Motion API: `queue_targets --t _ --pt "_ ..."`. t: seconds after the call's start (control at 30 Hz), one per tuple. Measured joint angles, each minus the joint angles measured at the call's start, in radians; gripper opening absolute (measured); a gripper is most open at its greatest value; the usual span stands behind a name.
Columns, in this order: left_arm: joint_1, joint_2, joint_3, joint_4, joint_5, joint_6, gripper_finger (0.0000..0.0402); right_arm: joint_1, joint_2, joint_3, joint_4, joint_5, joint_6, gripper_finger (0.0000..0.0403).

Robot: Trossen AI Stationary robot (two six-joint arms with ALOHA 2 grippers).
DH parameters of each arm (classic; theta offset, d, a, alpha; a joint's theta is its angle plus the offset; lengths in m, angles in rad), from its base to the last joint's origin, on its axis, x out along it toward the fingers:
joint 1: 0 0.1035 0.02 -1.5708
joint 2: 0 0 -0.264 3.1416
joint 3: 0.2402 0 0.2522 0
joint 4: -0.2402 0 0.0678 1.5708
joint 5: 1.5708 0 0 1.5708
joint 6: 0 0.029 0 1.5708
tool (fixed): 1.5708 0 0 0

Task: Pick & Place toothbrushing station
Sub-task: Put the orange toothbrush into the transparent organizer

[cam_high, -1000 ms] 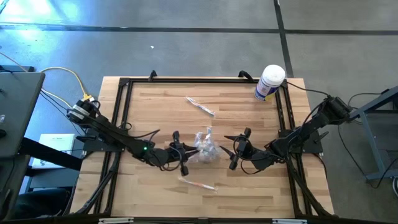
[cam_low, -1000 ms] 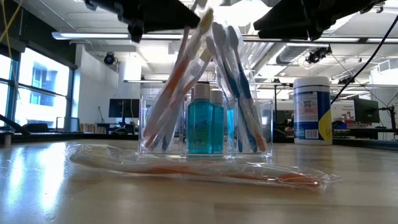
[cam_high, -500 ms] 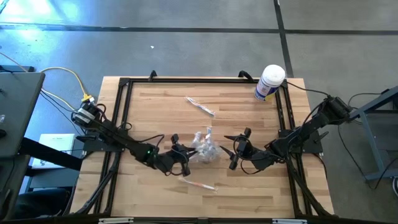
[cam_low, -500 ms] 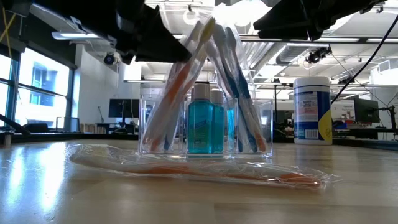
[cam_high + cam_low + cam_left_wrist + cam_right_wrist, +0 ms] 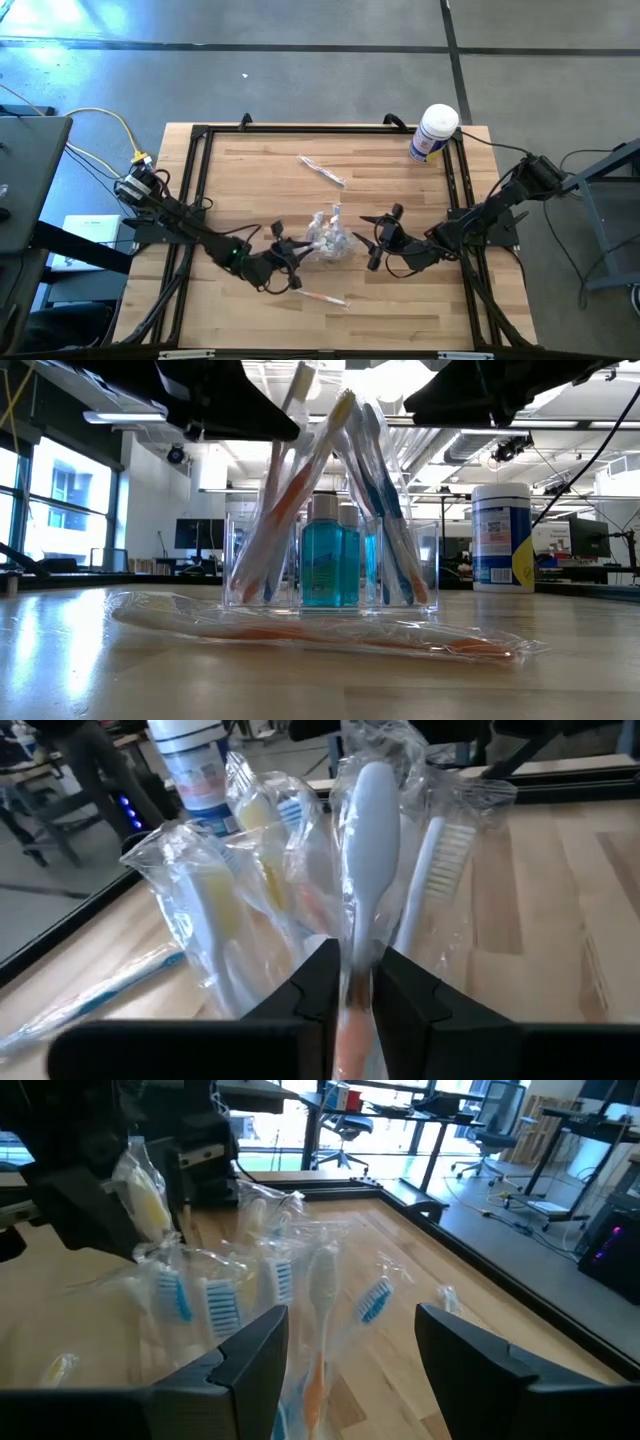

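Compared with a second ago, the left gripper point(image 5: 287, 268) is shifted nearer the table's front edge beside the toothbrushing station point(image 5: 330, 565), its fingers point(image 5: 322, 982) are parted slightly around a wrapped toothbrush point(image 5: 365, 830), which is now stood more upright.

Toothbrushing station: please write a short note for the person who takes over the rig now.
Left gripper: beside the station, fingers close around a wrapped toothbrush standing in it.
Right gripper: open, waiting on the station's other side, holding nothing.
Toothbrushing station: upright at mid-table, filled with wrapped brushes and blue bottles.
Left: one wrapped toothbrush lies flat on the table in front of the station, another farther back.
White canister: at the far right corner.
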Motion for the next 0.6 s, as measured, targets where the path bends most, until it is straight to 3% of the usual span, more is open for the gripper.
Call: queue_targets --t 0.27,0.37,0.5,0.6 --pt "-0.007 0.000 0.000 -0.021 -0.010 -0.020 0.0128 -0.005 0.000 0.000 -0.002 -0.035 0.000 0.0210" --pt "-0.021 0.000 0.000 0.020 -0.038 0.051 0.0146 -0.005 0.000 0.000 -0.002 -0.040 0.000 0.0210" --pt "-0.063 -0.001 0.000 0.178 -0.129 0.211 0.0152 -0.005 0.000 0.000 0.000 -0.042 0.000 0.0210" --pt "-0.100 -0.010 0.000 0.273 -0.263 0.318 0.0152 0.000 0.000 0.000 0.018 -0.049 -0.024 0.0210"
